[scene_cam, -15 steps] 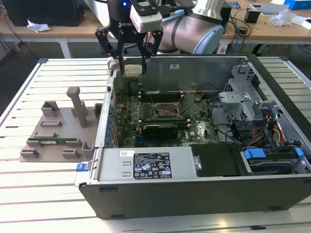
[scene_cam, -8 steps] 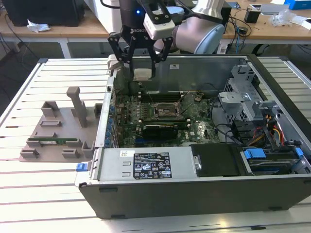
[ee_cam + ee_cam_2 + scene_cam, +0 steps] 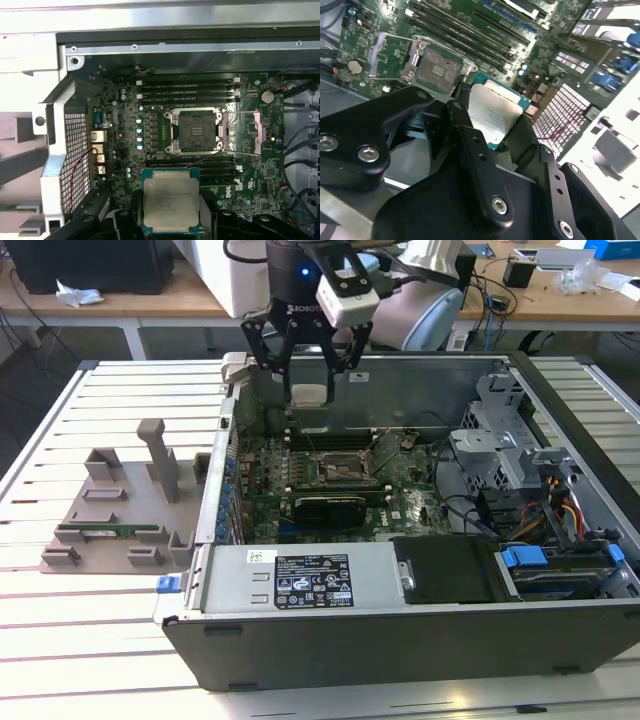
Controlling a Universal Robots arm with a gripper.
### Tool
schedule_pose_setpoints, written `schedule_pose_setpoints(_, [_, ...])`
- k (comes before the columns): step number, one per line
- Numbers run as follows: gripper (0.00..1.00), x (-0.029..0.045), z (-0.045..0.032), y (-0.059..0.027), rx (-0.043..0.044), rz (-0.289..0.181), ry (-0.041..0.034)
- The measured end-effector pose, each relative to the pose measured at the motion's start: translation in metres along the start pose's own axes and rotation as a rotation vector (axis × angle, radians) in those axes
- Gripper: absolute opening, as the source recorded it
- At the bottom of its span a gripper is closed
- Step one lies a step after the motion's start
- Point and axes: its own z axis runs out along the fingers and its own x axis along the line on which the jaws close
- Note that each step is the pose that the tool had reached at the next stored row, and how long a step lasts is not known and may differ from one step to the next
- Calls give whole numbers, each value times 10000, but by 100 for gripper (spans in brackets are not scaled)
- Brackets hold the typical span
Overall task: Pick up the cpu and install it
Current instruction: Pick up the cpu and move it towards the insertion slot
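White slatted tabletop (image 3: 100,640) carries an open computer case (image 3: 400,640) lying on its side, and a cluttered wooden desk (image 3: 180,300) stands behind it. On the exterior view's left, beside the case, sits a grey moulded fixture (image 3: 110,520) with a green memory stick (image 3: 110,531) in one of its slots. The gripper (image 3: 309,380) hangs over the far part of the case, its black fingers (image 3: 462,125) clamped on opposite edges of the cpu (image 3: 308,395). In both wrist views the cpu (image 3: 171,202) shows its pale metal top and thin green rim (image 3: 492,112), held flat above the motherboard (image 3: 125,150) and apart from the socket (image 3: 195,131). That socket (image 3: 436,67) lies open, its retaining frame swung aside and its contact field bare. Rows of memory slots (image 3: 187,90) run along both sides of it.
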Motion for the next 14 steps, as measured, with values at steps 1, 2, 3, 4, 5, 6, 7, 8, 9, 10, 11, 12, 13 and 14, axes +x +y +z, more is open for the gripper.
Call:
schedule_pose_setpoints(1, [54,-19,8,7,1,0,1])
schedule_pose_setpoints(2, [54,-52,22,17,2,1,2])
schedule_pose_setpoints(3, [54,-87,37,28,1,0,2])
schedule_pose_setpoints(4, [54,-116,50,37,0,-1,1])
schedule_pose_setpoints(5, [54,-135,58,43,0,0,2])
schedule_pose_setpoints(6, [54,-149,64,47,1,1,2])
schedule_pose_setpoints(7, [54,-172,75,55,0,0,2])
schedule_pose_setpoints(8, [54,-187,81,60,0,0,2])
schedule_pose_setpoints(9, [54,-200,86,64,1,0,2])
schedule_pose_setpoints(10, [54,-220,94,70,1,-1,3])
schedule_pose_setpoints(11, [54,-244,104,78,2,-2,2])
schedule_pose_setpoints(12, [54,-270,116,88,1,0,2])
schedule_pose_setpoints(13, [54,-286,123,94,2,0,1])
schedule_pose_setpoints(14, [54,-309,134,105,1,0,2])
